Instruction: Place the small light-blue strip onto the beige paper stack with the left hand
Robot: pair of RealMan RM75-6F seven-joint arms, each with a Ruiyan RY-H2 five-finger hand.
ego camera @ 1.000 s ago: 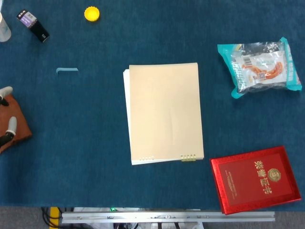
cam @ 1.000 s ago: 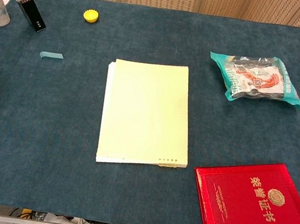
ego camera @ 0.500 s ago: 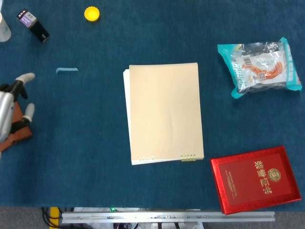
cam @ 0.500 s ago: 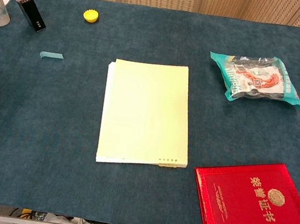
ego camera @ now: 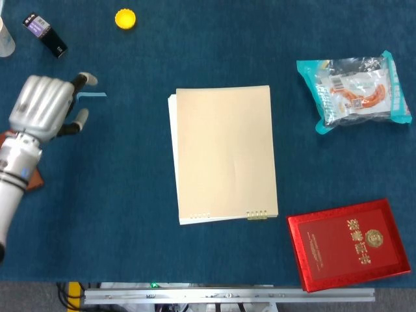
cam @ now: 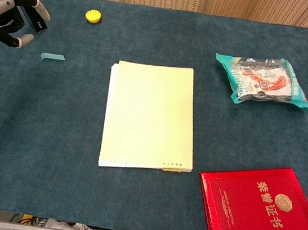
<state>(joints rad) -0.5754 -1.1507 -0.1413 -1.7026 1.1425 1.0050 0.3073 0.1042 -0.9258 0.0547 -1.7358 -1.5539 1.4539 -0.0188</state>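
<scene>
Tablecloth [ego camera: 130,214], dark blue, under everything. Paper stack [ego camera: 225,153] at centre, beige sheet uppermost. Red booklet [ego camera: 351,243] near right corner; snack packet [ego camera: 354,91] far right. Left hand [ego camera: 44,107] at left, fingers apart, holding nothing, beside strip. Light-blue strip [ego camera: 93,95] on cloth, well left of stack.

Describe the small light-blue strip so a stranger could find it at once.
Start at the beige paper stack mid-table, then look left toward its far corner. The light-blue strip lies there on the cloth, beside the left hand. It is the only flat, pale-blue sliver there.
</scene>
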